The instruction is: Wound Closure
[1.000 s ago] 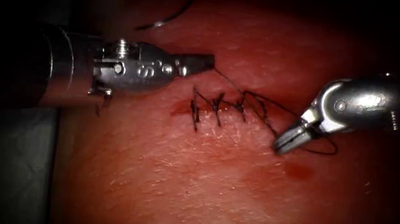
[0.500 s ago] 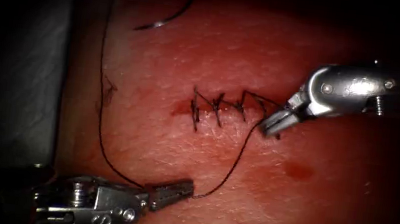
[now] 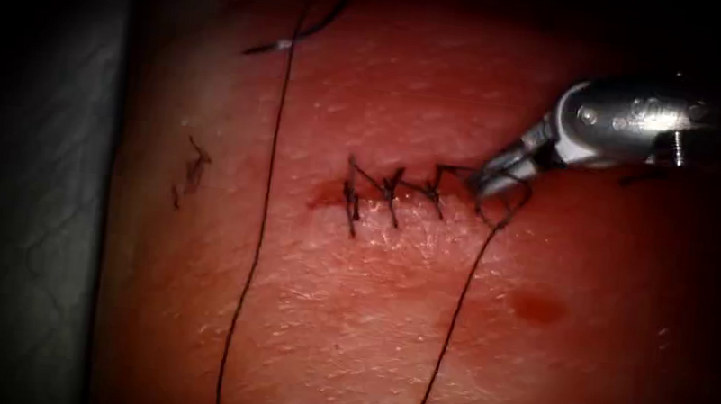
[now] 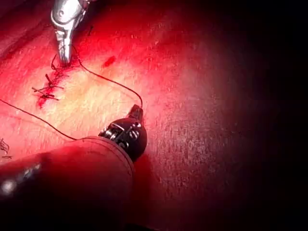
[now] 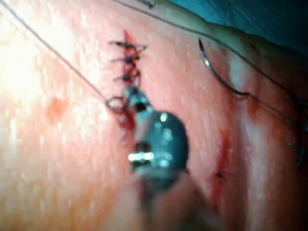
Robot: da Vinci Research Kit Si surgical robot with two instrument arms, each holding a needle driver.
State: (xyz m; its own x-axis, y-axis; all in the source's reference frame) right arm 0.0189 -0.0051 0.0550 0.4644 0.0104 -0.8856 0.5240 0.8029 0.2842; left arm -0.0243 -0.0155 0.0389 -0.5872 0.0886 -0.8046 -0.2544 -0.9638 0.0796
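At the right end of the sewn cut (image 3: 397,199) on the tissue (image 3: 345,336), the right end effector (image 3: 491,182) comes in from the upper right of the endoscope frame. Its tip sits right at the last stitch, where the thread (image 3: 457,313) makes a small loop. Its two jaws look close together there, but I cannot tell if they pinch the thread or just touch it.

From that loop, one line of thread runs down to the bottom edge of the endoscope frame. A second line of thread runs from the top of the frame down the left side of the cut to the bottom edge.

The needle (image 3: 307,31) lies free on the tissue in the upper left of the endoscope frame, well apart from the cut. No tool holds it, and it is not stuck in the tissue.

In the left wrist view, the left end effector (image 4: 136,111) is low over the tissue with its jaws pressed together on the thread, which leads from it to the stitches.

A small red fluid spot (image 3: 537,307) sits below the right end of the cut. A short cut end of thread (image 3: 194,167) lies on the tissue left of the cut.
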